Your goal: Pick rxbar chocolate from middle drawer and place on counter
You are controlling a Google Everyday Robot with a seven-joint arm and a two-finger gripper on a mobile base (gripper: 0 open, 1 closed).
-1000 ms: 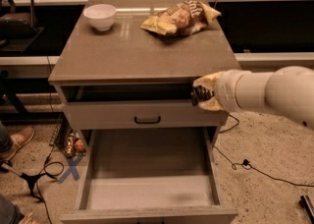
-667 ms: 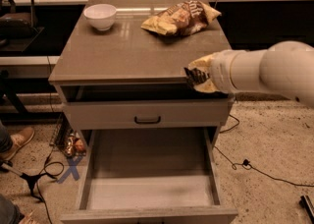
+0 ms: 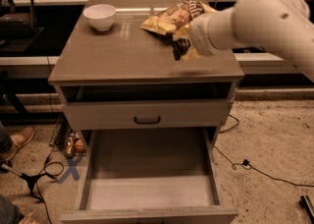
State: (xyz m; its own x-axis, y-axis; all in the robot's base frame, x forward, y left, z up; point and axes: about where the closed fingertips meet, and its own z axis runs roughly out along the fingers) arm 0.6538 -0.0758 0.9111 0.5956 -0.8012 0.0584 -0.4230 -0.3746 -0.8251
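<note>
Gripper: the gripper [image 3: 178,48] is hovering low over the right front part of the counter [image 3: 113,56], at the end of the pale arm [image 3: 255,19] that is reaching in from the right.
Grip state: it is gripping the bar; the dark part between its pale fingers is the wrapper.
Rxbar chocolate: it is showing as the dark thing in the gripper's fingers. None is lying on the floor of the middle drawer [image 3: 147,193], so it is sitting in the gripper.
Nearest neighbour: the chip bag [image 3: 171,16] is lying just behind the gripper, seemingly touching or overlapping it.
Step in hand: by my reading, the robot is setting the bar down on the counter.
Doing it well: it should be lowering onto bare counter in front of the chip bag, flat side down, and releasing only once the bar is resting there.
Risk: it may be nudging the bag or dropping the bar onto it.
Farther out: the bowl [image 3: 99,15] is standing well apart at the left rear.
</note>
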